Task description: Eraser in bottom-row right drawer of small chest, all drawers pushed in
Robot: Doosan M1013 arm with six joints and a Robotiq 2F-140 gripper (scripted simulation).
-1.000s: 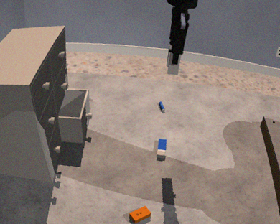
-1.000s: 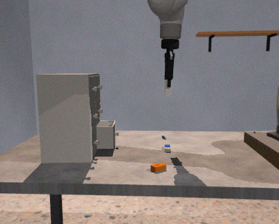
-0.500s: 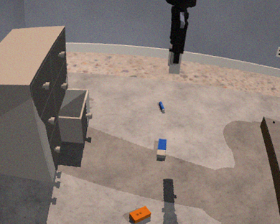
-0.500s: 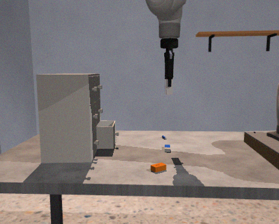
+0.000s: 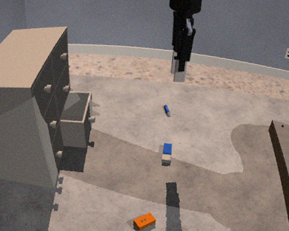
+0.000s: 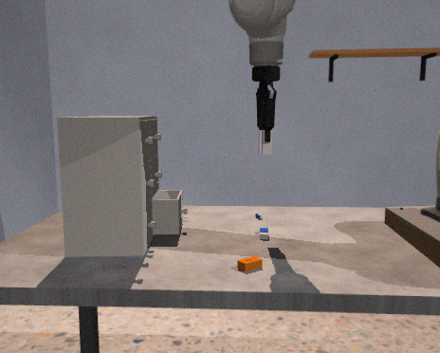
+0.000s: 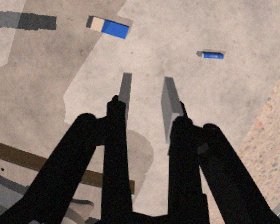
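Note:
The eraser [image 5: 167,153], a small blue and white block, lies flat near the middle of the table; it also shows in the exterior view [image 6: 264,233] and at the top of the wrist view [image 7: 109,26]. The small chest [image 5: 21,103] stands at the left, its fronts facing right. One bottom-row drawer [image 5: 77,115] on the far side stands pulled out and looks empty [image 6: 167,211]. My gripper [image 5: 177,73] hangs high above the table, pointing straight down, behind the eraser. Its fingers stand narrowly apart with nothing between them.
A small blue cylinder [image 5: 166,109] lies beyond the eraser. An orange block [image 5: 144,221] lies near the table's front edge. The arm's dark base plinth [image 5: 288,171] takes up the right side. A wall shelf [image 6: 375,53] hangs at the back right.

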